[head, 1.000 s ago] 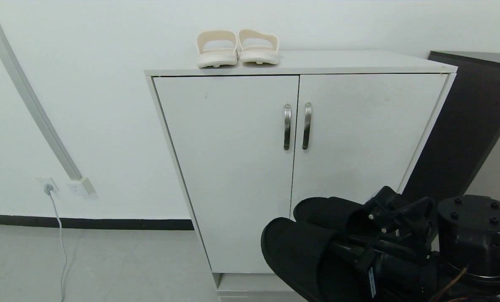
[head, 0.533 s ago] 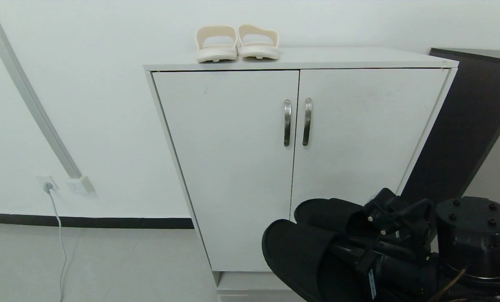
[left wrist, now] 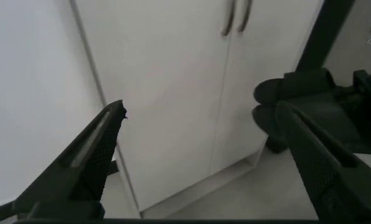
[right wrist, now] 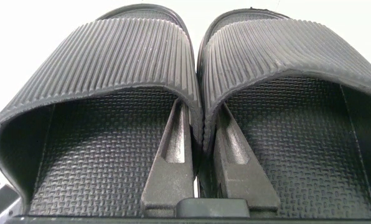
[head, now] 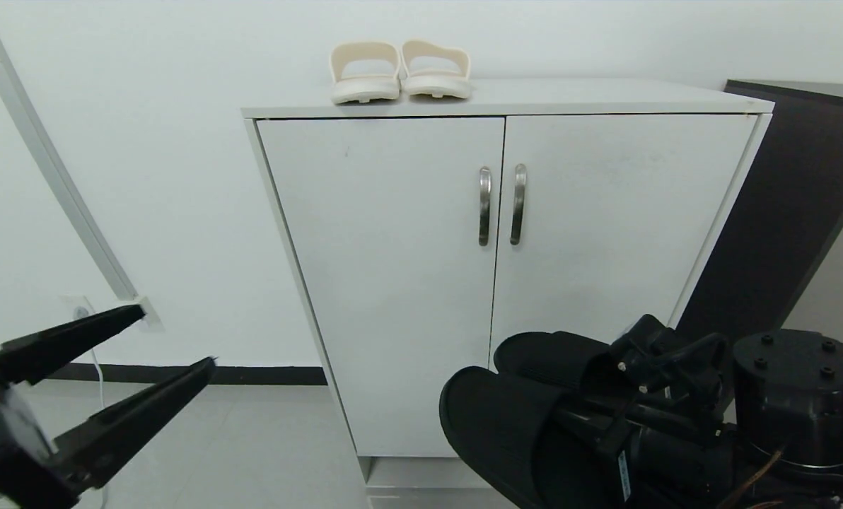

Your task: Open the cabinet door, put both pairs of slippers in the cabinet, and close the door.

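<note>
Two black slippers (head: 520,424), straps pinched together by the right end effector (right wrist: 202,107), hang low before the shut cabinet (head: 393,283); the cream pair (head: 400,71) sits on top. The left end effector (head: 177,336) gapes empty; a swinging door may strike the held pair.

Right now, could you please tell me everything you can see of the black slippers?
The black slippers are a rubbery-looking pair with ribbed straps and diamond-textured footbeds. They hang side by side off the floor, low before the closed right door of the white cabinet. The right claw is shut on them, one finger inside each slipper, pinching the adjoining strap edges together.
</note>
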